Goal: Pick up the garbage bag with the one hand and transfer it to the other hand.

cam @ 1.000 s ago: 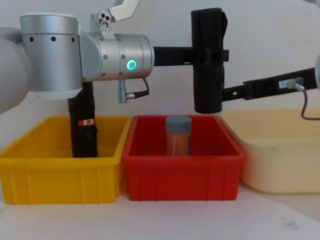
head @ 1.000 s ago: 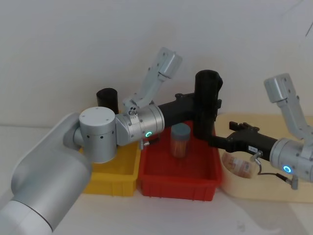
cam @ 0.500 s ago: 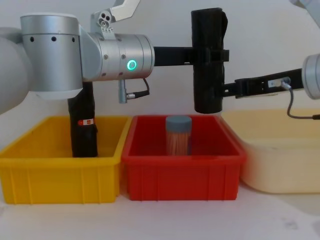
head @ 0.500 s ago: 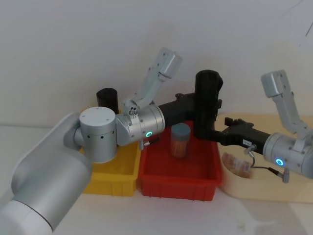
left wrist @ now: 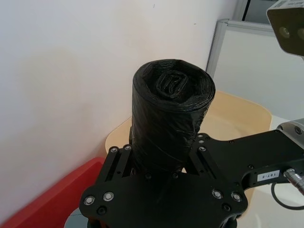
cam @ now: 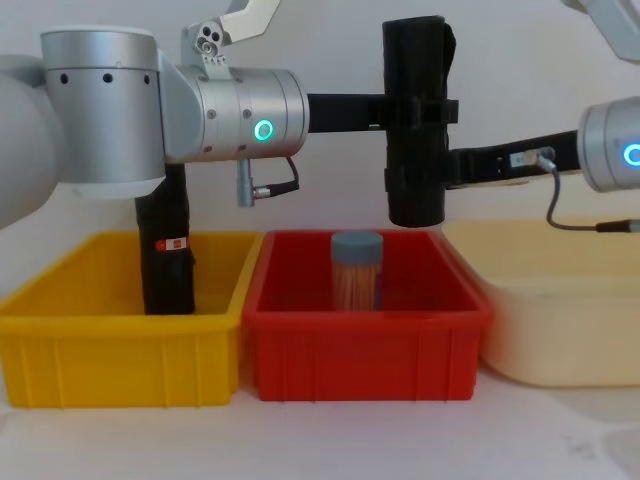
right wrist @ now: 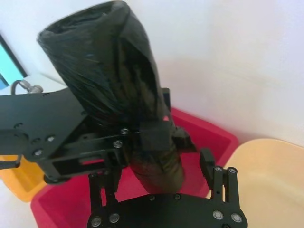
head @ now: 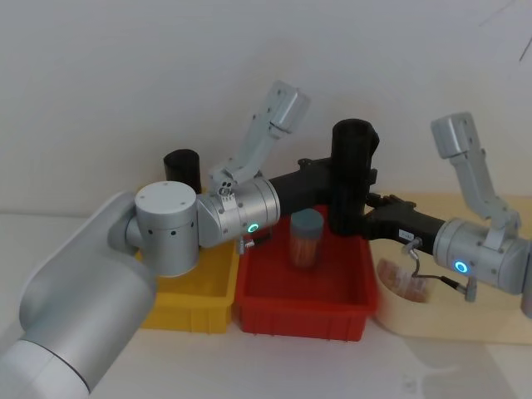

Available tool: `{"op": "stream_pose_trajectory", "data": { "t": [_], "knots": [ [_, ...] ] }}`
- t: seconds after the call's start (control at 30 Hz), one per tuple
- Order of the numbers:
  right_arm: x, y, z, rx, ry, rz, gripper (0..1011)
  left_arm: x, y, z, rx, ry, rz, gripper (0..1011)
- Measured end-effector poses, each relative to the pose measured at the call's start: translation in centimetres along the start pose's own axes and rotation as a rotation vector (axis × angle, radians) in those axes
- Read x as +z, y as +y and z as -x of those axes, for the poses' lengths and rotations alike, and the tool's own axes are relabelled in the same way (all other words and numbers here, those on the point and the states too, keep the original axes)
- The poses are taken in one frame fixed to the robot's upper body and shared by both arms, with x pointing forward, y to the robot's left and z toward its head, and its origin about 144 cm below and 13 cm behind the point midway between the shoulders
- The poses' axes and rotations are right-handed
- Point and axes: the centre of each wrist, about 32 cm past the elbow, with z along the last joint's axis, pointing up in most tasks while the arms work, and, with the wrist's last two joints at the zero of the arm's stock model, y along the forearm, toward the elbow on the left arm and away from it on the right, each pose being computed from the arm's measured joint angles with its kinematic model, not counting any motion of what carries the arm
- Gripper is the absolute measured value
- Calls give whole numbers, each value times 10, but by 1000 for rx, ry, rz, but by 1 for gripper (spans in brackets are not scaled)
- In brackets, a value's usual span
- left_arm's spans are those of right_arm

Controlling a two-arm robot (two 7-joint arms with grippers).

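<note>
Fingers (cam: 447, 110) of the left gripper (head: 354, 176), on the arm with the green ring, were clamped around the upper half of the garbage bag (cam: 415, 55). They held it upright in the air. The bag hung above the far right corner of the red bin (cam: 365, 350), clear of the rim.

The right gripper (cam: 455, 168), on the arm with the blue ring, reached in from the right at the bag's lower part, below the left gripper. Its fingers (right wrist: 216, 178) were spread, one on each side of the bag. In the right wrist view a gap showed between one finger and the bag.

Inside the red bin stood a jar (cam: 357, 270) with a grey lid. To its left, the yellow bin (cam: 120, 350) held a second black roll (cam: 167, 260) with a small red-and-white label. To its right, a cream basin (cam: 560, 330) sat on the table (cam: 300, 440).
</note>
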Motion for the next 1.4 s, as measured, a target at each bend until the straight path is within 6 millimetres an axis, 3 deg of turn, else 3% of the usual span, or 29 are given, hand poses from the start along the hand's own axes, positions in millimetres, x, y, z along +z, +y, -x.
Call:
{"op": "stream_pose_trajectory", "data": {
  "t": [0.5,0.73,1.0,1.4],
  "knots": [
    [2,9,3,52,-6,-3,992,0,0,0,0,0,0,403],
    [2,11,3,61,-9,-2,845,0,0,0,0,0,0,403],
    [3,12,4,67,-10,-1,582,0,0,0,0,0,0,403],
    [3,12,4,70,-12,-2,550,0,0,0,0,0,0,422]
  ]
}}
